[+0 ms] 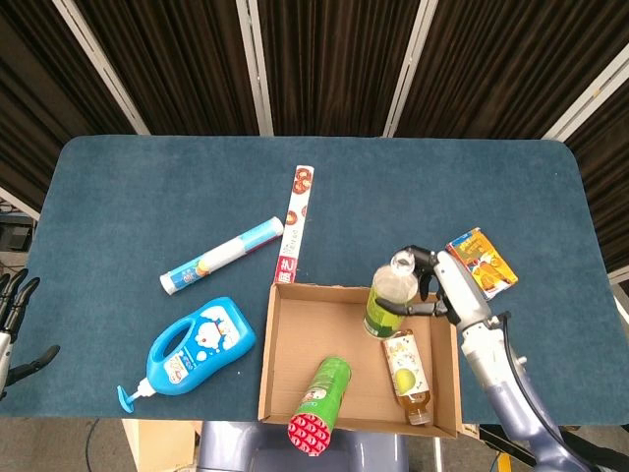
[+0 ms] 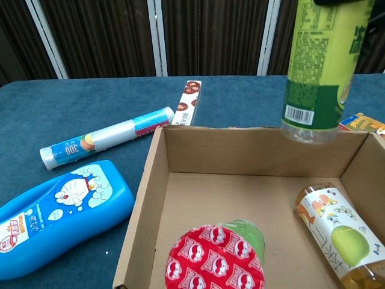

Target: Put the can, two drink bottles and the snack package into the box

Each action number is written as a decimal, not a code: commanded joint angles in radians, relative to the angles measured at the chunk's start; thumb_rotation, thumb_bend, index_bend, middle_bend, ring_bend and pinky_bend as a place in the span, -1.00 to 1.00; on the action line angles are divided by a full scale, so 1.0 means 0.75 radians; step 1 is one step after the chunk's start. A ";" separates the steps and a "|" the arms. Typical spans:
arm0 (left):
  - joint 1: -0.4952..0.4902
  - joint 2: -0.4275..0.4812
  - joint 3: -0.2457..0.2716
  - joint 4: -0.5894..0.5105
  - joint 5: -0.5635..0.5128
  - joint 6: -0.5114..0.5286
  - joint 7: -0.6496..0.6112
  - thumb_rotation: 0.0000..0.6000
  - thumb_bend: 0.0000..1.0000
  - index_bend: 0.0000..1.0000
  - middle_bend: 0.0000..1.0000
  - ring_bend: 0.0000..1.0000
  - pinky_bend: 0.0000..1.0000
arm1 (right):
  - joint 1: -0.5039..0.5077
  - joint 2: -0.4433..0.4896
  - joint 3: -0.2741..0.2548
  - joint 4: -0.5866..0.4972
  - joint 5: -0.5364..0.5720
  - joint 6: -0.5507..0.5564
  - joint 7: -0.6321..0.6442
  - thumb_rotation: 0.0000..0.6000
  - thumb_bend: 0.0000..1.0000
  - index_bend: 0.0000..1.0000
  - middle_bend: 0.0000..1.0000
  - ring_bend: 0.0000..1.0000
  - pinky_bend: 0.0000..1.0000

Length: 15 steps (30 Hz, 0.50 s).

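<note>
My right hand (image 1: 442, 289) holds a green-labelled drink bottle (image 1: 389, 296) upright in the air over the cardboard box (image 1: 278, 346); the chest view shows the bottle (image 2: 320, 66) hanging above the box's far right part. Inside the box lie a green can with a red lid (image 1: 319, 393) (image 2: 216, 257) and a yellow drink bottle (image 1: 407, 375) (image 2: 340, 233). The orange snack package (image 1: 482, 262) (image 2: 362, 123) lies on the table just beyond the box's right corner. Only the fingertips of my left hand (image 1: 12, 310) show at the left edge, spread and holding nothing.
Left of the box lie a blue pump bottle (image 1: 193, 347) (image 2: 54, 211), a rolled white-and-blue tube (image 1: 222, 256) (image 2: 107, 135), and a long narrow white carton (image 1: 293, 222) (image 2: 187, 102). The blue table (image 1: 147, 197) ends at dark curtains behind.
</note>
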 commanded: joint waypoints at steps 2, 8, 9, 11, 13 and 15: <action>0.003 0.005 0.001 0.004 0.006 0.007 -0.015 1.00 -0.83 -1.00 -1.00 -1.00 -0.90 | -0.088 -0.001 -0.113 -0.012 -0.201 -0.044 0.056 1.00 -0.88 -1.00 -0.94 -0.82 -0.39; 0.008 0.008 -0.005 0.009 0.004 0.017 -0.032 1.00 -0.84 -1.00 -1.00 -1.00 -0.90 | -0.093 -0.032 -0.139 0.037 -0.295 -0.078 0.068 1.00 -0.99 -1.00 -1.00 -1.00 -0.67; 0.009 0.008 -0.005 0.009 0.003 0.017 -0.032 1.00 -0.84 -1.00 -1.00 -1.00 -0.90 | -0.095 -0.041 -0.137 0.043 -0.300 -0.072 0.070 1.00 -0.99 -1.00 -1.00 -1.00 -0.68; 0.009 0.006 -0.007 0.011 -0.001 0.013 -0.032 1.00 -0.83 -1.00 -1.00 -1.00 -0.90 | -0.097 -0.054 -0.133 0.056 -0.307 -0.064 0.075 1.00 -0.99 -1.00 -1.00 -1.00 -0.72; 0.009 0.004 -0.008 0.014 -0.005 0.009 -0.029 1.00 -0.83 -1.00 -1.00 -1.00 -0.90 | -0.096 -0.054 -0.127 0.073 -0.314 -0.060 0.074 1.00 -0.99 -1.00 -1.00 -1.00 -0.75; 0.008 0.001 -0.010 0.017 -0.012 0.003 -0.023 1.00 -0.83 -1.00 -1.00 -1.00 -0.90 | -0.094 -0.039 -0.116 0.100 -0.319 -0.062 0.078 1.00 -0.99 -1.00 -1.00 -1.00 -0.78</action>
